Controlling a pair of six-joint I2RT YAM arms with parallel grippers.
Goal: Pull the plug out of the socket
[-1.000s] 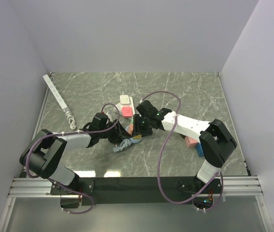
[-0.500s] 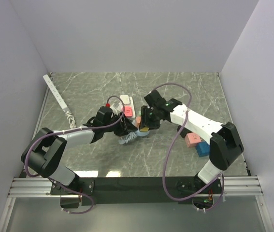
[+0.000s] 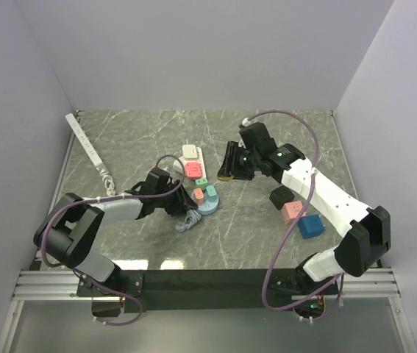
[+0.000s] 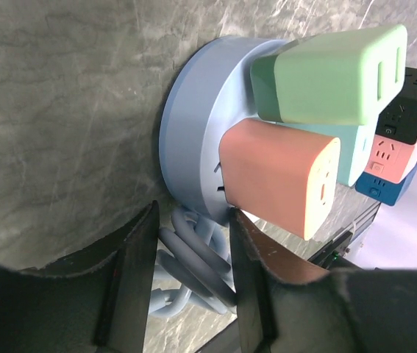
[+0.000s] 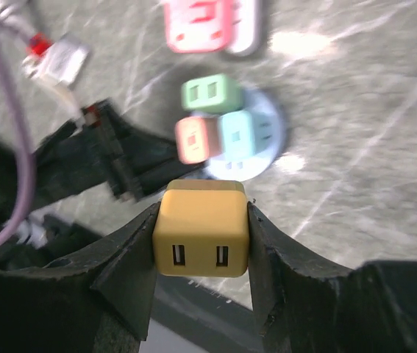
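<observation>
Over there, the yellow cube-shaped plastic plug (image 5: 201,228) is out of its seat, pinched between the fingers of the right end effector (image 5: 201,220) with its two-slot face showing, well apart from the round pale-blue plastic socket (image 4: 193,140). That socket lies flat on the tabletop (image 3: 142,132) just ahead of the left end effector (image 4: 190,254). A green plug (image 4: 326,73), a salmon plug (image 4: 278,173) and a teal plug (image 4: 349,154) are seated in it.
</observation>
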